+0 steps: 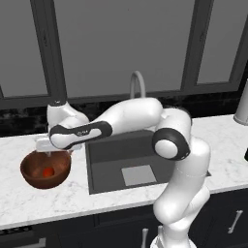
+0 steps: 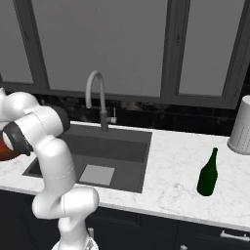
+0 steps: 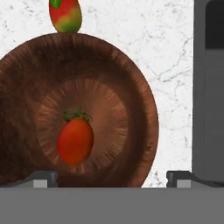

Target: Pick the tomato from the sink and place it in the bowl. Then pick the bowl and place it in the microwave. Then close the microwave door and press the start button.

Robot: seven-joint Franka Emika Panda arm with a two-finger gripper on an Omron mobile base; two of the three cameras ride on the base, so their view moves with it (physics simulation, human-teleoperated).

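The red-orange tomato [image 1: 48, 171] [image 3: 75, 141] lies on the floor of the reddish-brown wooden bowl [image 1: 34, 175] [image 3: 124, 78], which stands on the counter left of the sink [image 1: 111, 152] [image 2: 122, 146]. My gripper [image 1: 59, 154] [image 3: 111, 179] hangs open just above the bowl, looking straight down into it. Nothing sits between its fingertips [image 3: 43, 178], and the tomato rests free below them. A sliver of the bowl [image 2: 6, 152] peeks out behind my arm at the left edge of the right base view. The microwave is out of view.
A red-green fruit [image 3: 65, 15] lies on the marble counter just beyond the bowl's rim. The sink holds a pale square plate [image 1: 138, 175] under a curved faucet [image 1: 137, 82]. A green bottle [image 2: 209, 173] and a grey canister [image 2: 241, 127] stand right of the sink.
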